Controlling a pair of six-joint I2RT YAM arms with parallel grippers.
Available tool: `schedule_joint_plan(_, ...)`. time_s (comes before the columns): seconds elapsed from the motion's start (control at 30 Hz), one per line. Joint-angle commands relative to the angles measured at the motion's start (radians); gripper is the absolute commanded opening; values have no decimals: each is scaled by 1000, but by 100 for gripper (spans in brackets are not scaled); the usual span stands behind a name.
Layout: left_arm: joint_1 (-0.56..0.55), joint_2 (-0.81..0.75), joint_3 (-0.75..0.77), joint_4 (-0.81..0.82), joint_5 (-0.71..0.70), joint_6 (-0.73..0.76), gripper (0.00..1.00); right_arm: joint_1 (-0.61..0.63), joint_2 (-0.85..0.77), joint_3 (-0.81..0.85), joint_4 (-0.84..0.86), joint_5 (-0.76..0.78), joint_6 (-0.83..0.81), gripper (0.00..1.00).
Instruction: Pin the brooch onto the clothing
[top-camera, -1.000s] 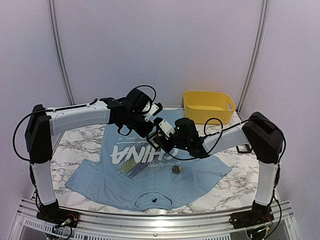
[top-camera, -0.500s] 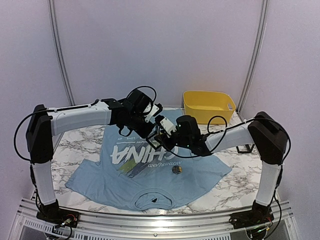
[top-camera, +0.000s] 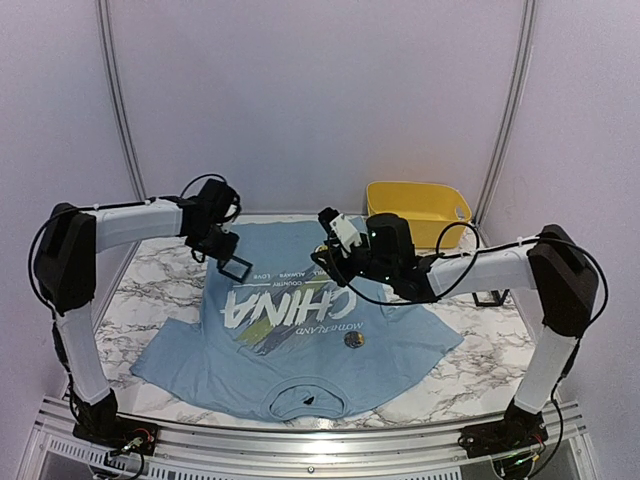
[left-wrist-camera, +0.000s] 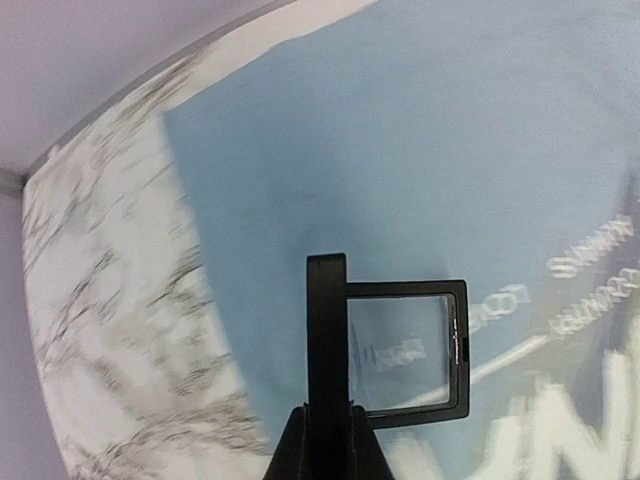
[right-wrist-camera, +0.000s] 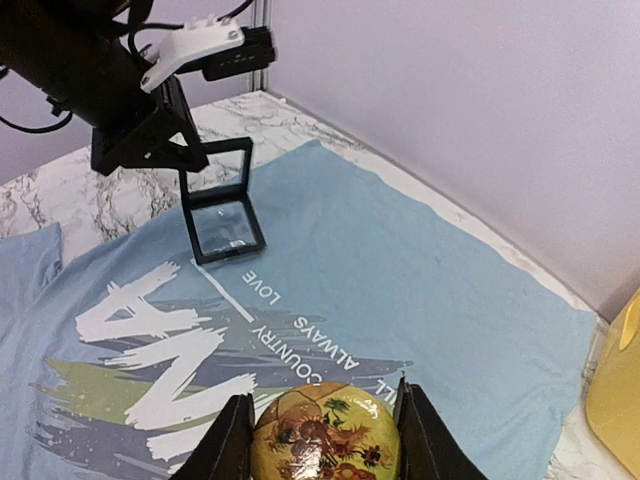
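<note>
The left arm (top-camera: 130, 222) and right arm (top-camera: 480, 268) are built of smooth white tubes linked by chunky black joints. Thin black cables (top-camera: 206, 179) loop alongside. The right wrist bears a white block (top-camera: 345, 232); its fingers (right-wrist-camera: 232, 440) are black.

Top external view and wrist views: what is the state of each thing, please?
left claw: shut on black case.
black case: open.
right claw: shut on brooch.
brooch: gripped, not yet pinned.
T-shirt: spread flat, print up.
yellow bin: upright.
</note>
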Motion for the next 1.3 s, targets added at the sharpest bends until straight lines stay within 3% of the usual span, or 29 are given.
schedule_joint_plan(0.0, 184, -89, -85, 20, -93, -70, 0, -9, -37, -17, 16, -14, 8, 32)
schedule_joint_plan(0.17, 369, -69, -164, 59, -82, -129, 0, -11, -43, -23, 27, -28, 12, 31)
schedule_joint_plan(0.4, 401, -67, -242, 95, -46, -150, 0, -11, -69, -31, 25, -38, 2, 31)
schedule_joint_plan(0.43, 401, -78, -255, 97, -32, -163, 6, -12, -74, -30, 22, -40, 2, 32)
schedule_joint_plan(0.47, 401, -94, -267, 99, -20, -176, 19, -12, -81, -29, 18, -41, 2, 31)
schedule_joint_plan(0.57, 400, -152, -288, 100, -22, -190, 73, -12, -105, -29, 4, -49, -1, 31)
schedule_joint_plan(0.6, 399, -179, -293, 100, -34, -188, 84, -12, -114, -28, -2, -56, -4, 31)
schedule_joint_plan(0.7, 379, -277, -294, 111, -72, -163, 99, -12, -140, -15, -46, -102, -23, 32)
schedule_joint_plan(0.77, 320, -354, -307, 162, -73, -80, 99, -14, -160, -1, -97, -157, -45, 31)
schedule_joint_plan(0.87, 145, -497, -380, 332, -14, 200, 93, -20, -201, 11, -155, -279, -79, 31)
schedule_joint_plan(1.0, -90, -712, -599, 577, 296, 644, 92, -28, -267, 32, -262, -513, -129, 32)
schedule_joint_plan(1.03, -123, -764, -659, 636, 447, 722, 92, -28, -281, 42, -289, -571, -136, 32)
schedule_joint_plan(1.1, -173, -825, -714, 703, 589, 815, 88, -27, -304, 58, -341, -645, -144, 32)
schedule_joint_plan(1.17, -262, -839, -703, 702, 586, 915, 85, -23, -322, 70, -379, -699, -142, 32)
schedule_joint_plan(1.27, -404, -815, -672, 680, 467, 1078, 82, -8, -339, 81, -399, -747, -124, 31)
